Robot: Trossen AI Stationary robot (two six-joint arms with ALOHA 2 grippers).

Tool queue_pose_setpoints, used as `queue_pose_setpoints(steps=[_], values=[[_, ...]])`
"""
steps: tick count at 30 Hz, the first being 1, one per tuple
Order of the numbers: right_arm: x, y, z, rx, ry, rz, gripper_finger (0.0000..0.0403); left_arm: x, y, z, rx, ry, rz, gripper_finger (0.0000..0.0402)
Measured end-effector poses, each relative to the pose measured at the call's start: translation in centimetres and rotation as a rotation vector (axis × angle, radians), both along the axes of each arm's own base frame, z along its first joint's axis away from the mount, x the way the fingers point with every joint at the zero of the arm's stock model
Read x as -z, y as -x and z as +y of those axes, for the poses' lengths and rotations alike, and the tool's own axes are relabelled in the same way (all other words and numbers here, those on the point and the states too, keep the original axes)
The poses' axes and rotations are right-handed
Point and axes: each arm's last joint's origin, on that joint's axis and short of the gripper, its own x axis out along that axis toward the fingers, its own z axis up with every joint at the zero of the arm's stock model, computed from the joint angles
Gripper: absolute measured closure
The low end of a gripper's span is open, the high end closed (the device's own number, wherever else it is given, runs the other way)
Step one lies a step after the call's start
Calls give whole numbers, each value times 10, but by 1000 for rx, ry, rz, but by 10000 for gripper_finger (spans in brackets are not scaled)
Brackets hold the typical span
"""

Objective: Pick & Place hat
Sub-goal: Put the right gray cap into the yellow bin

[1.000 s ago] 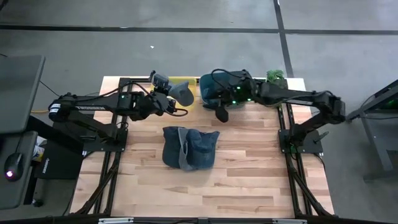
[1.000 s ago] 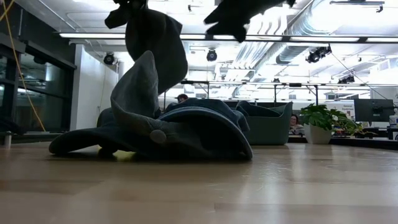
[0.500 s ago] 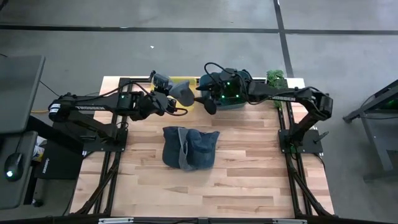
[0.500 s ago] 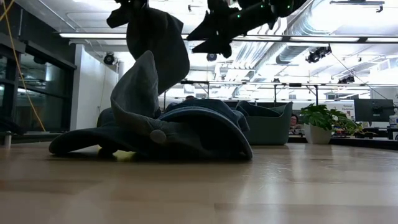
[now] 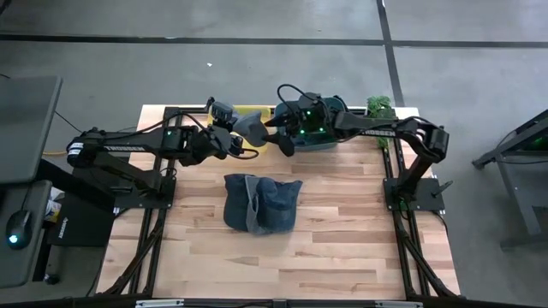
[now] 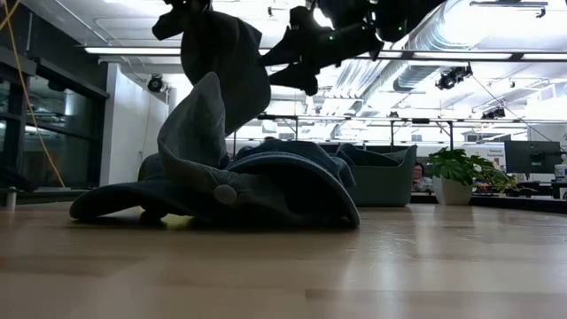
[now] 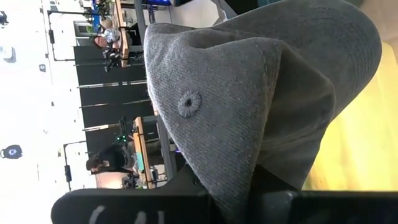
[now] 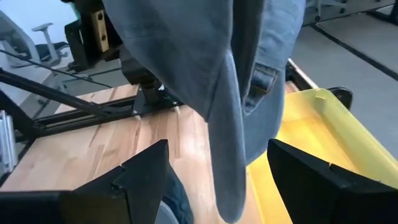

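Note:
A grey cap (image 5: pixel 251 128) hangs from my left gripper (image 5: pixel 233 137) above the table's far part. In the low view the cap (image 6: pixel 226 62) dangles clear of the pile of blue-grey hats (image 6: pixel 221 182) lying on the table (image 5: pixel 342 248). My right gripper (image 5: pixel 278 139) is open just right of the hanging cap. In the right wrist view its two fingers stand on either side of the cap's lower edge (image 8: pixel 233 162) without touching it. The hat pile (image 5: pixel 261 204) sits mid-table. My left gripper is shut on the grey cap's crown cloth (image 7: pixel 227 180), below the stitched eyelet (image 7: pixel 186 102), pinched between the two fingers. The fingers come level from the table's left. The cap is lifted clear and hangs below the fingers (image 6: pixel 182 11).
A yellow tray (image 8: pixel 311 130) lies at the far edge under the hanging cap. A teal bin (image 5: pixel 312 128) sits beneath the right arm, and a potted plant (image 5: pixel 381 104) stands at the far right corner. Bare wood shows near the table's near edge.
My right gripper has moved toward the table's left and far edge, closing in on the hanging cap, staying open. The left arm and the cap have kept still, and the pile has not moved.

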Motion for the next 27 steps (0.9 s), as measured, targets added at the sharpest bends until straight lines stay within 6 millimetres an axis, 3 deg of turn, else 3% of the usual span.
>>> queue_pose_setpoints(steps=[7, 18, 27], values=[[4, -2, -1, -6, 29, 8, 183, 0, 0, 0, 0, 1, -4, 401], [3, -2, -1, -24, 106, 8, 388, -1, -1, 0, 0, 0, -21, 401], [2, -2, 0, -31, 126, -1, 397, -1, -1, 0, -16, 22, -57, 390]])
